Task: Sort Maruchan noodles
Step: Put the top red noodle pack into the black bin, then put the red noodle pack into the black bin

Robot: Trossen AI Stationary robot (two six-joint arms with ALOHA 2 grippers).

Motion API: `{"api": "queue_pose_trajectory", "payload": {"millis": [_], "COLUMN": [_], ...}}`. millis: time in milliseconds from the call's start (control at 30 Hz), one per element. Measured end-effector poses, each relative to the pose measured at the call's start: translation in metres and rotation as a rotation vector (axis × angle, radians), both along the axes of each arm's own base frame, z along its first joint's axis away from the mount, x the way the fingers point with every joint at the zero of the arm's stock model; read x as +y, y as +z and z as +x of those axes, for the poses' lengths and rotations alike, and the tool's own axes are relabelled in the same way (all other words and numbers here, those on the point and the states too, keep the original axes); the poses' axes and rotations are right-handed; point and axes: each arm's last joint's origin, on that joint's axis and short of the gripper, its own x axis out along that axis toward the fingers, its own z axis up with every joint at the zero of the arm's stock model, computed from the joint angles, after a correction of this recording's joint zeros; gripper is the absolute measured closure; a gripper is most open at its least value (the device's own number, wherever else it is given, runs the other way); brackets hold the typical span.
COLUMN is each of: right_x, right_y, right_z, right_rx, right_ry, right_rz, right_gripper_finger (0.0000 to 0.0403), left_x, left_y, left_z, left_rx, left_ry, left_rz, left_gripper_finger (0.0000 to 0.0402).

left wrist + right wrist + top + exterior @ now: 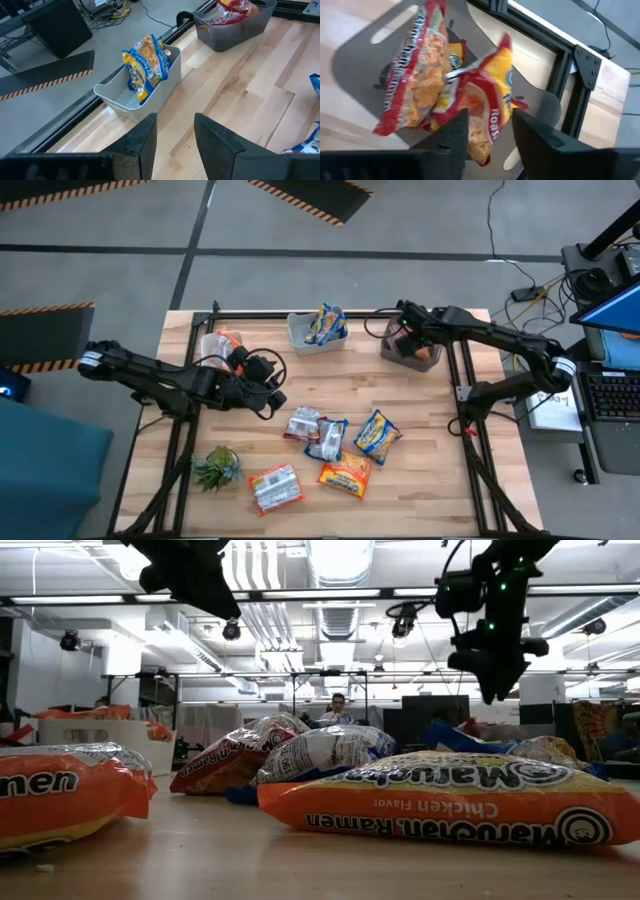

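Note:
Several Maruchan packets lie flat in the middle of the table: a white-and-red one (303, 423), a white one (327, 438), a blue-and-yellow one (377, 435), an orange one (346, 475) and a red-orange one (275, 488). My right gripper (491, 131) hangs open over the dark grey bin (410, 348), above the red-orange packets (470, 95) piled inside it. My left gripper (175, 134) is open and empty above the bare wood at the table's left middle (270, 388). It faces the light grey bin (145, 95), where a blue-and-yellow packet (145, 62) leans against the wall.
A clear bin (222, 345) with packets sits at the far left. A small green plant (217, 468) stands near the left front corner. Black frame rails (470, 410) run along both table sides. In the low view, packets (440, 810) fill the foreground.

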Motion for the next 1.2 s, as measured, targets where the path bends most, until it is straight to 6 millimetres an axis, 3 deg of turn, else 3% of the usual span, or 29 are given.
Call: {"api": "queue_pose_trajectory", "payload": {"millis": [133, 233, 567, 733, 833, 967, 1200], "right_x": [-0.001, -0.004, -0.018, -0.017, -0.016, -0.009, 0.031], "right_y": [0.011, 0.01, -0.054, -0.069, -0.063, -0.037, 0.001], "right_z": [0.001, 0.005, 0.006, 0.006, 0.005, 0.002, -0.002], "right_rx": [-0.046, -0.087, -0.069, -0.116, -0.13, -0.2, -0.384], "right_ry": [-0.001, 0.002, -0.029, -0.011, -0.004, 0.014, 0.164], "right_rz": [-0.034, -0.079, -0.1, -0.067, -0.079, -0.133, -0.233], "right_gripper_finger": [0.0229, 0.0238, 0.0381, 0.039, 0.039, 0.039, 0.039], "left_x": [0.0, 0.0, 0.0, -0.001, -0.001, -0.005, -0.016], "left_y": [0.0, 0.0, 0.0, -0.001, -0.002, -0.004, -0.027], "left_z": [0.0, 0.0, 0.0, 0.0, 0.001, 0.002, 0.025], "left_rx": [-0.003, -0.005, -0.008, -0.006, 0.003, 0.036, 0.145], "left_ry": [0.002, 0.004, -0.006, -0.01, -0.038, -0.13, -0.323], "left_rz": [-0.003, -0.005, -0.027, -0.032, -0.063, -0.142, -0.277], "left_gripper_finger": [0.0288, 0.0288, 0.0288, 0.0288, 0.0288, 0.0288, 0.0284]}}
